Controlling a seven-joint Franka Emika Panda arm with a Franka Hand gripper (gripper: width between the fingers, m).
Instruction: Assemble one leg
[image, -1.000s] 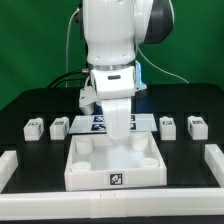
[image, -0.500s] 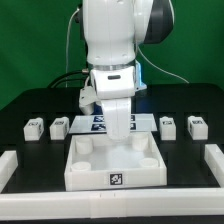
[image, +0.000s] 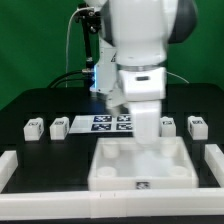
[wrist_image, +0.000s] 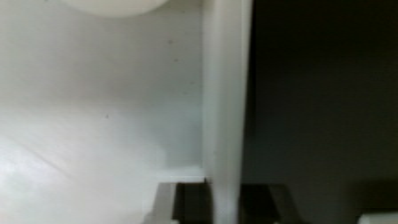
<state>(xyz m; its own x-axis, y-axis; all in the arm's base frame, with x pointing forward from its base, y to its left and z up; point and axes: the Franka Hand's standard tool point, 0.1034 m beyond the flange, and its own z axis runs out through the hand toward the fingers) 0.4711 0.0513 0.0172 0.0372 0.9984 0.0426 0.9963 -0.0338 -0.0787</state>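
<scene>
Two-finger gripper (image: 150, 132) is seen astride wall of large white square tray-like tabletop (image: 118, 172), clamped on it. Nearest small white stubby tagged plastic leg (image: 168, 124) is found just beside gripper, toward exterior view's right, untouched.

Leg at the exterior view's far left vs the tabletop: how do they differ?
The leg is a small stubby block; the tabletop is a wide tray with raised walls. The leg lies clear of the tool; the tabletop sits right under it. The leg is further back, the tabletop nearer the camera. Both are white.
</scene>
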